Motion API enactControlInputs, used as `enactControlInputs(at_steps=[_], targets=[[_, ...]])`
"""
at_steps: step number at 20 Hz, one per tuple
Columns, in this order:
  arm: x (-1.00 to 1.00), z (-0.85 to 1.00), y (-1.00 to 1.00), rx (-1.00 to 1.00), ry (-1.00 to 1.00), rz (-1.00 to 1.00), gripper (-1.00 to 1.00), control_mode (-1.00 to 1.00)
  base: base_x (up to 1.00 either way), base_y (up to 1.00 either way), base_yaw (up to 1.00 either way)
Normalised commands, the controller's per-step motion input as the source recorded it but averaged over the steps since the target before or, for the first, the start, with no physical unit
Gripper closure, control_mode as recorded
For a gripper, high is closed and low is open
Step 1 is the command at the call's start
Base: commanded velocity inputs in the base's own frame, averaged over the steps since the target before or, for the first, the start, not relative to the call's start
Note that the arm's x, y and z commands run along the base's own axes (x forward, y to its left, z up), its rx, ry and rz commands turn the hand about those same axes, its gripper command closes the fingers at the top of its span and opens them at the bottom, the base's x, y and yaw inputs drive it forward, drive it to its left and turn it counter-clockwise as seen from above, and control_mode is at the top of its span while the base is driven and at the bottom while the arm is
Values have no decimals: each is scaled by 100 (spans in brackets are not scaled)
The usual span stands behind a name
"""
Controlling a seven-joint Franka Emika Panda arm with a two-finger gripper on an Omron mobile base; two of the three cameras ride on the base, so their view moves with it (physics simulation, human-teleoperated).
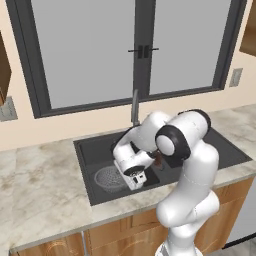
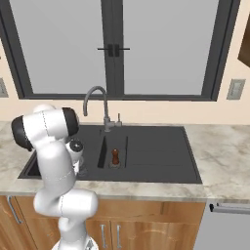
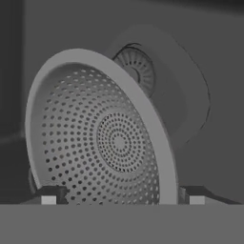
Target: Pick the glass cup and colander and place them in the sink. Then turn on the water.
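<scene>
Looking along the end effector [image 3: 119, 196], you see its two fingertips [image 3: 48, 196] spread wide, one on each side of the colander [image 3: 100, 138], neither clearly touching the rim. Colander sits right in front of the tips, tilted, its perforated inside facing you. Round drain [image 3: 136, 69] lies just past its far rim on the floor of the sink [image 3: 209, 57].

From the left base camera, the end effector [image 1: 136, 178] hangs low in the sink's [image 1: 90, 155] left basin, with the colander [image 1: 109, 178] just beside it, on the basin floor. Faucet [image 1: 135, 107] rises behind the arm. On the right base camera, a small brown object [image 2: 115, 157] stands in the sink [image 2: 156, 151], well off to the end effector's side.
</scene>
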Motion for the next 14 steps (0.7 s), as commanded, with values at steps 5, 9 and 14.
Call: enactControlInputs(at_steps=[5, 9, 14], targets=[[-16, 52, -2, 0, -15, 0, -100, -100, 0, 0, 0], [-16, 82, 0, 0, -14, -4, -100, -100, 0, 0, 0], [-11, 97, 0, 0, -8, -6, -100, -100, 0, 0, 0]])
